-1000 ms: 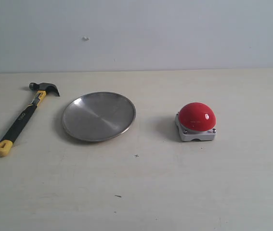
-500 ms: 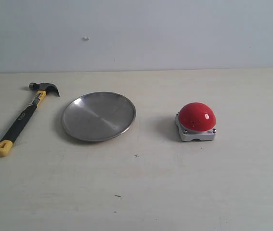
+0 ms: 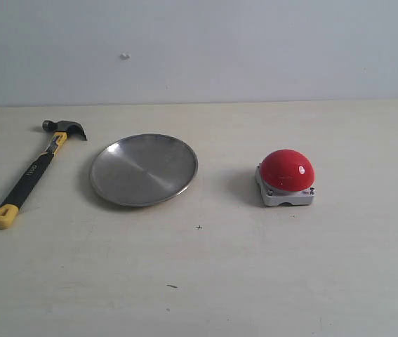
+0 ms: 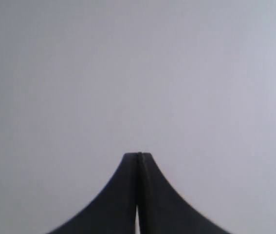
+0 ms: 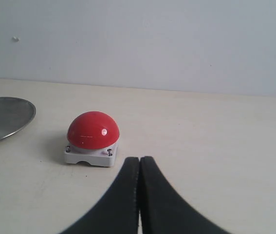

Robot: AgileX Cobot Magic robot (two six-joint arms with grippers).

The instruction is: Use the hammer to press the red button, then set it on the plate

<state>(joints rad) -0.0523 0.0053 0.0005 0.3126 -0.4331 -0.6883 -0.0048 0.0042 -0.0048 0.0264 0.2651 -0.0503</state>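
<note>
The hammer lies flat at the table's left, dark head toward the back wall, yellow handle end toward the front. Just right of it sits the silver plate, also showing as a sliver of plate in the right wrist view. The red button on its grey base stands right of the plate. Neither arm shows in the exterior view. My left gripper is shut and empty, facing only a blank grey wall. My right gripper is shut and empty, a short way off the red button.
The pale table runs back to a plain grey wall with a small mark. A few tiny dark specks lie on the front part of the table.
</note>
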